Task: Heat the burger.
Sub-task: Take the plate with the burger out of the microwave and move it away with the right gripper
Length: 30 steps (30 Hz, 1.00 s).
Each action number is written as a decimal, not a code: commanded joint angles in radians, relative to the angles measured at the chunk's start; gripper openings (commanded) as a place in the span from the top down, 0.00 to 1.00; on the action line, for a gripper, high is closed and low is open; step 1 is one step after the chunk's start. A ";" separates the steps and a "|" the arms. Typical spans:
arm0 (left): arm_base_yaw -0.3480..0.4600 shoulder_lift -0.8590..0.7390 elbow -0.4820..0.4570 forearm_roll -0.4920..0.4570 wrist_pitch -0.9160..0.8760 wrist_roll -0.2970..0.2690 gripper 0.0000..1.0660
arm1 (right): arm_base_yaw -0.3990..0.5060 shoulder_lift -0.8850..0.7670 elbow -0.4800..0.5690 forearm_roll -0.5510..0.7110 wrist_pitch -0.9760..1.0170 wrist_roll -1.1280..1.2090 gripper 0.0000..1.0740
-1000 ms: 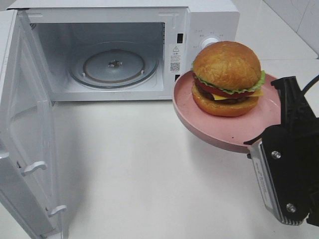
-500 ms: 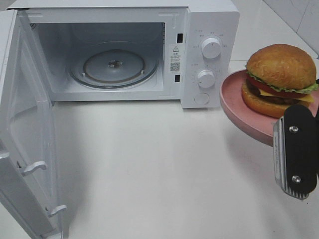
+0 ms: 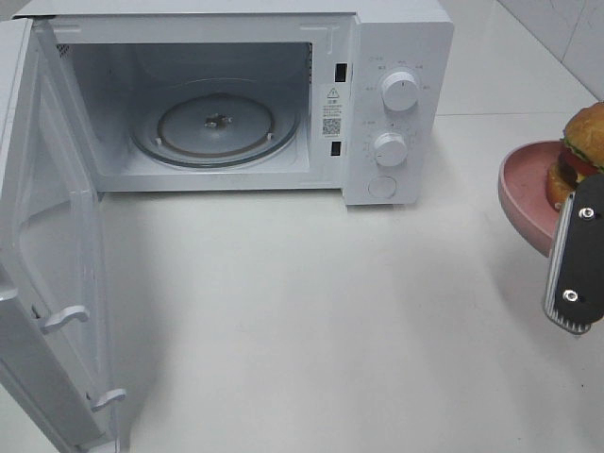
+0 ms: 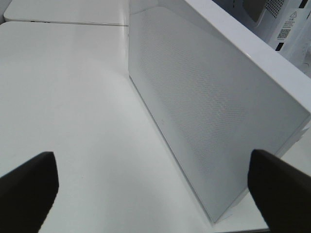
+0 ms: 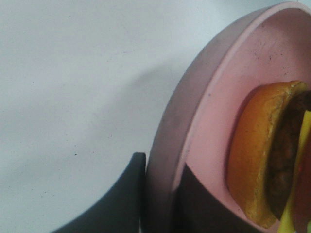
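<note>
Exterior high crops the burger (image 3: 587,142) and pink plate (image 3: 525,189).

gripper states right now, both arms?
Left gripper: open, holding nothing, beside the microwave door.
Right gripper: closed on the rim of the pink plate, which carries the burger.

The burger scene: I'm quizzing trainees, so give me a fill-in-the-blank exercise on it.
1. The microwave door stands ____.
2. The burger sits on a plate coloured ____.
3. The plate's rim is pinched by the ____ hand.
4. The glass turntable inside the microwave is ____.

Missing words: open; pink; right; empty
</note>
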 commanded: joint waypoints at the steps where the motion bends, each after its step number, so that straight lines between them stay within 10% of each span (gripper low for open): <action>1: -0.001 -0.005 0.001 -0.004 -0.002 0.003 0.08 | -0.002 -0.012 -0.003 -0.117 0.043 0.093 1.00; 30: -0.001 -0.005 0.001 -0.004 -0.002 0.003 0.08 | -0.005 0.157 -0.006 -0.204 0.264 0.569 0.99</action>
